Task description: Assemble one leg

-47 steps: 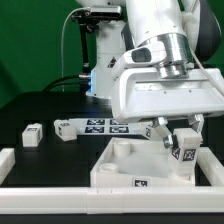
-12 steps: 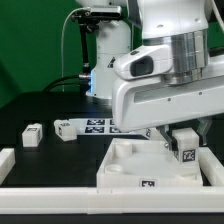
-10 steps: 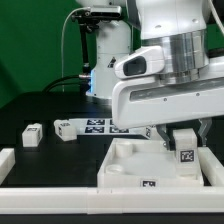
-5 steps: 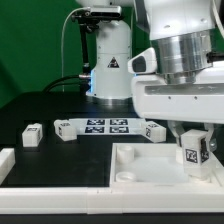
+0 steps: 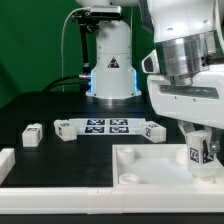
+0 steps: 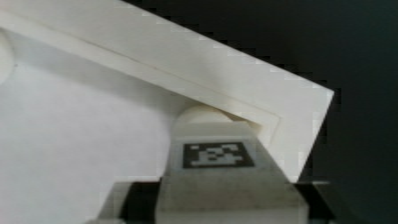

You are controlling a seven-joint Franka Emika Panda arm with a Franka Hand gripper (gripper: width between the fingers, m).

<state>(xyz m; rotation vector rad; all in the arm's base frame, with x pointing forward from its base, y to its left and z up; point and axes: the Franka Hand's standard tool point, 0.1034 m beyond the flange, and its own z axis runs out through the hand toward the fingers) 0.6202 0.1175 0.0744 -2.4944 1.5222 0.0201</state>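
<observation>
Holding: my claw [image 5: 199, 150] is clamped on the leg [image 5: 196, 154], jaws closed against two opposite sides of it; nothing else is in the grip.
Leg: a small white block, upright between my jaws. Its black-and-white tag faces the exterior camera and also shows squarely in the wrist view.
Leg position: directly below my claw, at the corner of the tray [image 5: 150, 160] nearest the exterior view's right. In the wrist view it sits just inside the raised corner rim.
Contact: I cannot tell whether the leg's lower end touches the tray.
Tray: large, white and square, flat on the counter [image 5: 50, 110]; it spreads from beneath my claw toward the exterior view's left.
Marker board: the marker board [image 5: 100, 126] lies beyond the tray, well apart from my claw, toward the exterior view's left.
Loose parts: one tagged block [image 5: 153, 130] lies at the board's end nearer my claw. A second small block [image 5: 33, 134] lies past the board's far end.
Border: a white rail [image 5: 60, 195] runs along the counter's front edge.
</observation>
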